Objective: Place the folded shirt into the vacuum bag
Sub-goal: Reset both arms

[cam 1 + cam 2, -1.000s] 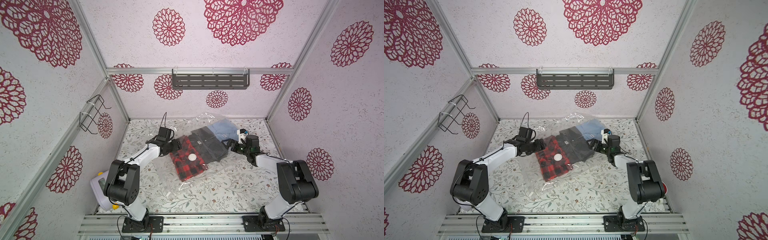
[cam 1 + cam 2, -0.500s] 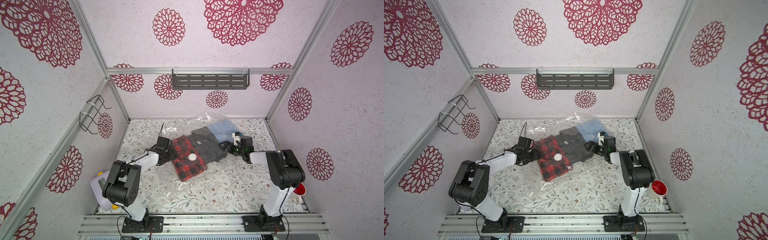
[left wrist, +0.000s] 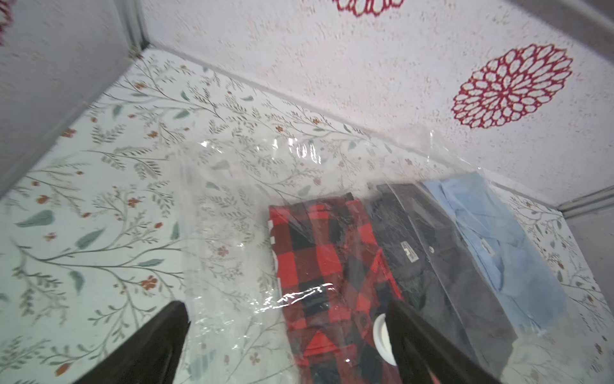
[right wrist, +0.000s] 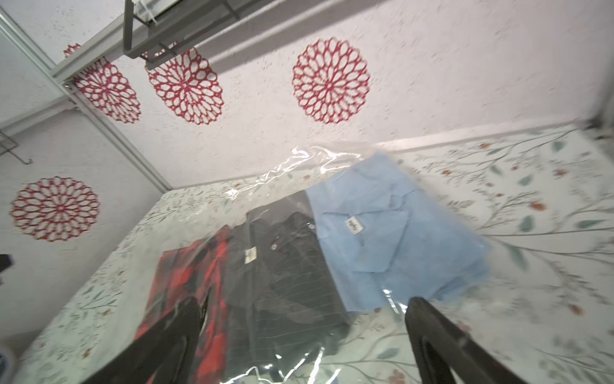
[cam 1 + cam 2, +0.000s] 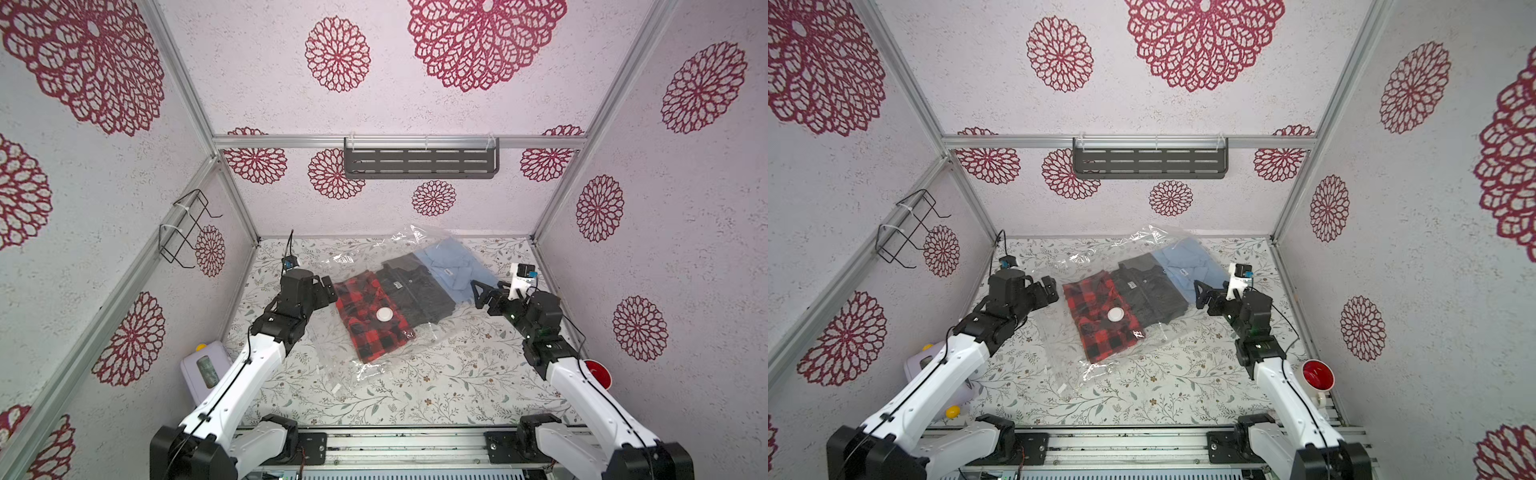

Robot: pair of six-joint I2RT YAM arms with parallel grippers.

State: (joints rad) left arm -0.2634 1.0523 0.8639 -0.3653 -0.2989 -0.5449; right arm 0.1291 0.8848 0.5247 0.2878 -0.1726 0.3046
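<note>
The vacuum bag lies flat across the middle of the floral table, clear and crinkly. Its round white valve faces up. Three folded shirts lie side by side inside it: red plaid, dark grey and light blue. My left gripper hovers open at the plaid shirt's outer edge, with nothing between its fingers. My right gripper stands open just off the blue shirt's near corner, also empty. The bag and the shirts show in both wrist views.
A white device with a yellow button sits at the front left beside the left arm. At the front right edge stands a red cup. A grey shelf hangs on the back wall, a wire rack on the left wall.
Both grippers have drawn back from the bag, the right one more clearly. The left jaws have spread wider. Bag and shirts lie about where they were.
</note>
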